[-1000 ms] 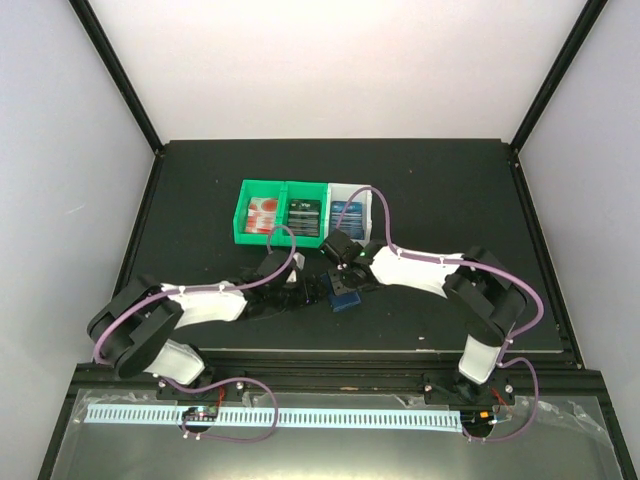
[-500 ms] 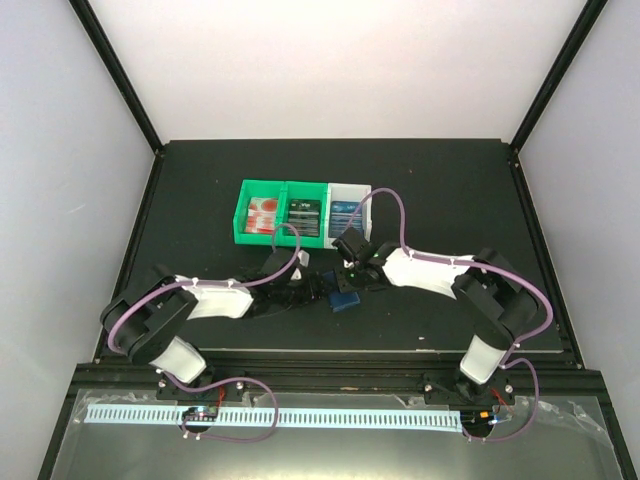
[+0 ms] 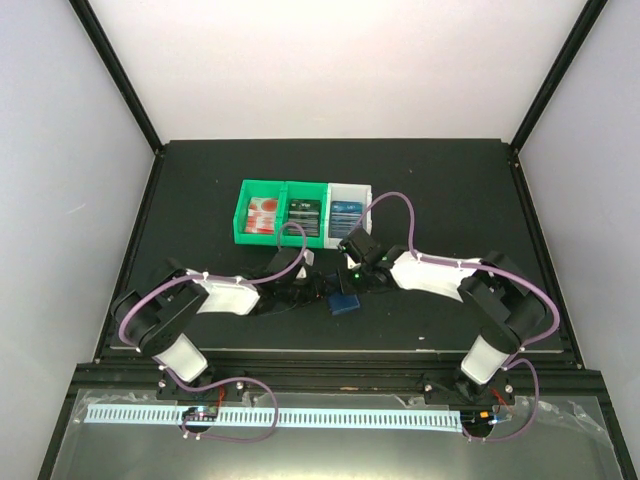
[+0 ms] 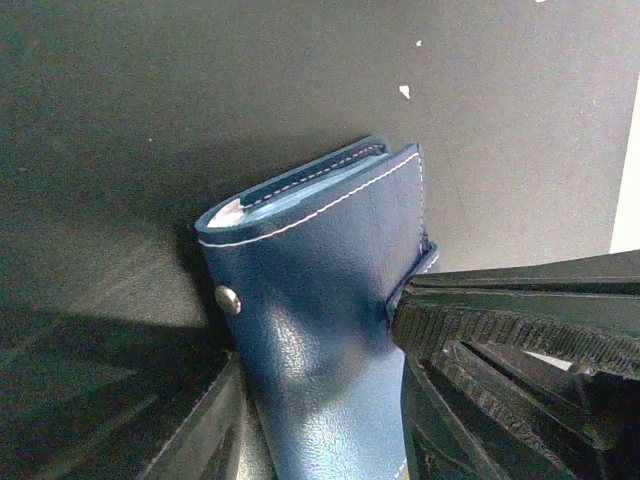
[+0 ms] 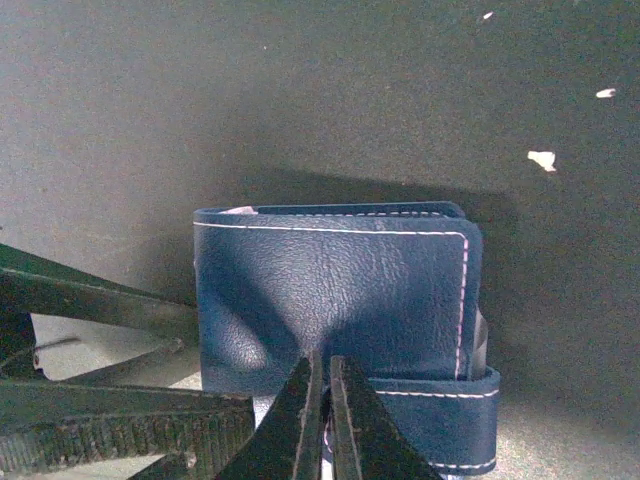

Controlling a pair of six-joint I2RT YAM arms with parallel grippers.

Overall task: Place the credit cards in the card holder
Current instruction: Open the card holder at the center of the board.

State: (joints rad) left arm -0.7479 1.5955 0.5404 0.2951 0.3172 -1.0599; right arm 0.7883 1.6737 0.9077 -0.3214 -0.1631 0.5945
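One folded card holder: left gripper, half-open, clasps its edges; right gripper, nearly closed, touches its cover.

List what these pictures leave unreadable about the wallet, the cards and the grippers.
Card holder contents: folded shut in both wrist views.
Its near end: cut off by the bottom edge, left wrist view.
Whether the left gripper touches it: shadowed, left wrist view.
Whether the right gripper pinches anything: its own fingers cover the spot.
Credit cards in the bin: too small to count, top view.
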